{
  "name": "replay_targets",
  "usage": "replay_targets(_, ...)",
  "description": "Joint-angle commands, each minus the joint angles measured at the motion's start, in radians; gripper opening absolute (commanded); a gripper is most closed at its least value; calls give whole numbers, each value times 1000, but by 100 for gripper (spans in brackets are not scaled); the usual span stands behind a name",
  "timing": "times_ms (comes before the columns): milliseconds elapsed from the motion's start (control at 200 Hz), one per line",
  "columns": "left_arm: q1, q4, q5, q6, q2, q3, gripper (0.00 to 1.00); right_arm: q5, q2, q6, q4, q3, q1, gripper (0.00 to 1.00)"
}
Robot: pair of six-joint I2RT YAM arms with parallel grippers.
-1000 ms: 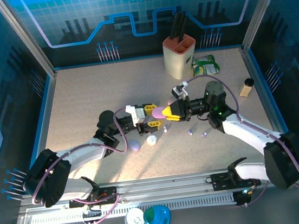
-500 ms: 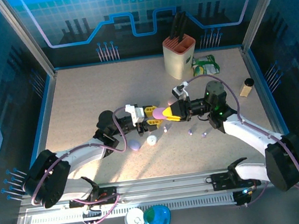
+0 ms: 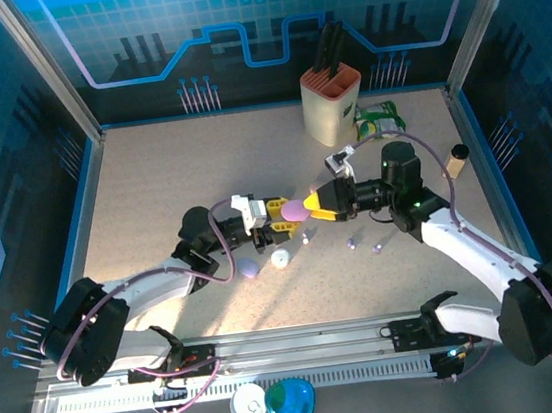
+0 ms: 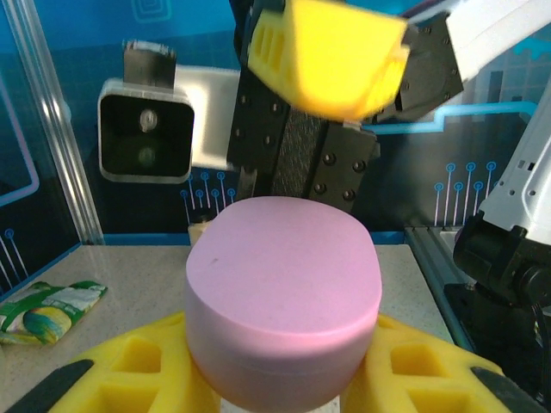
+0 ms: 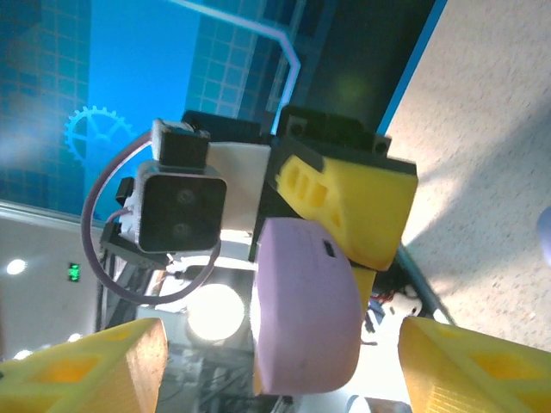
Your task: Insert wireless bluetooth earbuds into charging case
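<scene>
Pink case [image 4: 284, 301] stays in left fingers [image 4: 129, 370]; right fingers [image 5: 77, 370] have opened

Speckled beige table [image 3: 152, 181], blue circuit-patterned walls [image 3: 133, 23], aluminium corner posts [image 3: 42, 64]

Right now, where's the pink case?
Top view, centre: the pink case is clamped in the left tool, off the tabletop, with the open right tool straddling it from its right side.
</scene>
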Motion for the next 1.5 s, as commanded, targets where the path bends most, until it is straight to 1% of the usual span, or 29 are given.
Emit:
replay_targets(0, -9, -2, -23, -4, -36, -25, 27, 80, -47, -323, -313, 103, -20, 74)
replay_targets(90, -9, 5, -23, -2, -35, -39, 27, 167, -51, -575, -529, 203, -17, 76)
replay_targets(150, -8, 11, -21, -9, -34, -47, 27, 258, -51, -751, -660, 258, -7, 77)
replay_targets(235, -8, 9, -11, -16, -33, -48, 27, 399, -58, -985, -772, 309, 45, 78)
replay_targets(315, -8, -2, -3, -17, -35, -48, 26, 511, -67, -1186, -828, 340, 134, 81)
replay_targets(400, -8, -14, 10, -8, -35, -50, 26, 605, -85, -1326, -797, 331, 223, 83)
replay_targets(440, -8, -20, 19, -2, -35, -49, 27, 627, -86, -1374, -787, 331, 255, 84)
replay_targets(525, -8, -35, 29, 9, -39, -49, 27, 628, -75, -1444, -769, 332, 293, 84)
replay_targets(625, -8, -46, 34, 10, -49, -48, 27, 652, -56, -1484, -757, 325, 311, 84)
replay_targets(735, -8, -57, 40, 11, -63, -49, 27, 718, -46, -1478, -731, 318, 311, 84)
replay_targets(945, -8, -74, 51, 9, -79, -50, 27, 794, -49, -1444, -672, 303, 310, 85)
replay_targets(1241, -8, -68, 53, 17, -73, -59, 27, 775, -58, -1392, -635, 299, 301, 84)
replay_targets(1496, -8, -41, 57, 8, -47, -62, 27, 715, -73, -1311, -566, 279, 244, 82)
